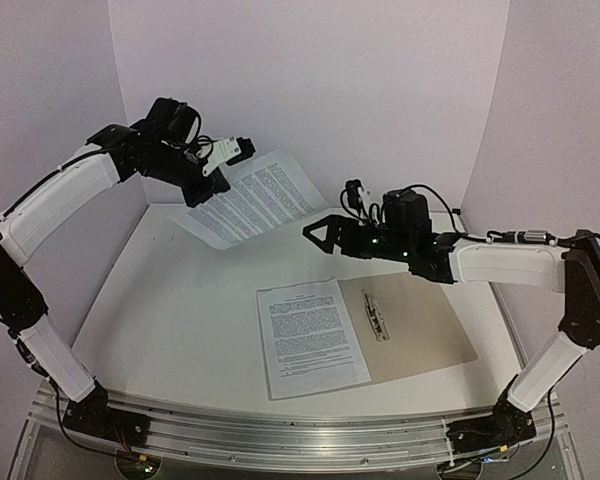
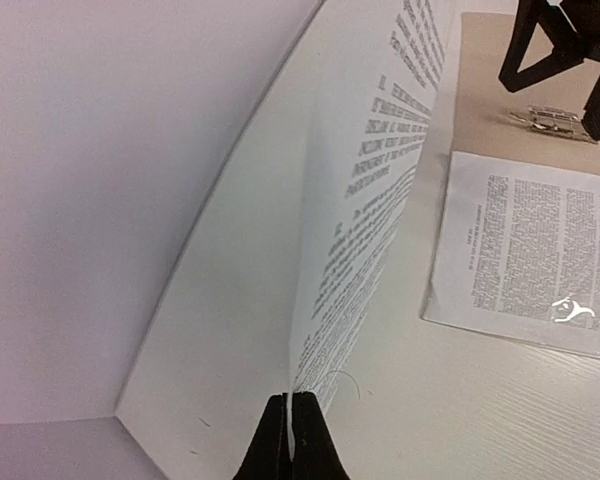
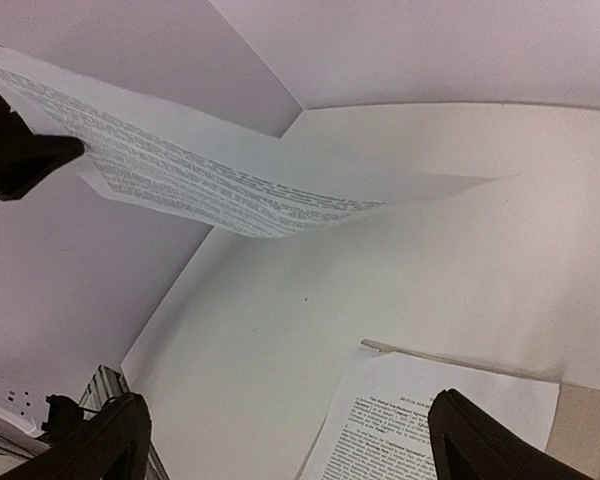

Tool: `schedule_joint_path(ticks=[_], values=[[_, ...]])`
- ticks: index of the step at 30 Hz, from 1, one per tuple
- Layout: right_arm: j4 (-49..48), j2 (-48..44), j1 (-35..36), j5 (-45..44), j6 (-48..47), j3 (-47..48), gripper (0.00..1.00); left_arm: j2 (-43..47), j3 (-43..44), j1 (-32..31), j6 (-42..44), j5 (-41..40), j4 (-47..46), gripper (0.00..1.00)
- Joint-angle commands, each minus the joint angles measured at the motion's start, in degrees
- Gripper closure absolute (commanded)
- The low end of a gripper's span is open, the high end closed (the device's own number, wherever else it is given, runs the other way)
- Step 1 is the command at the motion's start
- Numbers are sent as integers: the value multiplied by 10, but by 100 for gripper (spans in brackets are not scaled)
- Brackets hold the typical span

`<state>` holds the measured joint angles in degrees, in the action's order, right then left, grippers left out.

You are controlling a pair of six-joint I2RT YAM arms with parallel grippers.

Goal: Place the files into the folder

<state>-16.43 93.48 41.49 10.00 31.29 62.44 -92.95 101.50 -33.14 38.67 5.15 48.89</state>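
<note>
Airborne sheet (image 1: 265,197), long axis left-right

The left jaws pinch a printed sheet (image 2: 375,230); another sheet (image 2: 525,255) overlaps the folder (image 2: 480,90).
</note>
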Motion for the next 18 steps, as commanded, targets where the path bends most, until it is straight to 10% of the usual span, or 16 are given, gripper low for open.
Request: schedule_joint_path(ticks=[1,9,18], values=[[-84,-34,5,-30,-106,-25,2,22,102,-13,42,-79,-37,100],[-460,-50,1,28,-231,-122,2,-1,270,-13,-43,47,15,100],[-474,-6,-3,132,-280,1,2,15,269,-13,-111,177,19,100]])
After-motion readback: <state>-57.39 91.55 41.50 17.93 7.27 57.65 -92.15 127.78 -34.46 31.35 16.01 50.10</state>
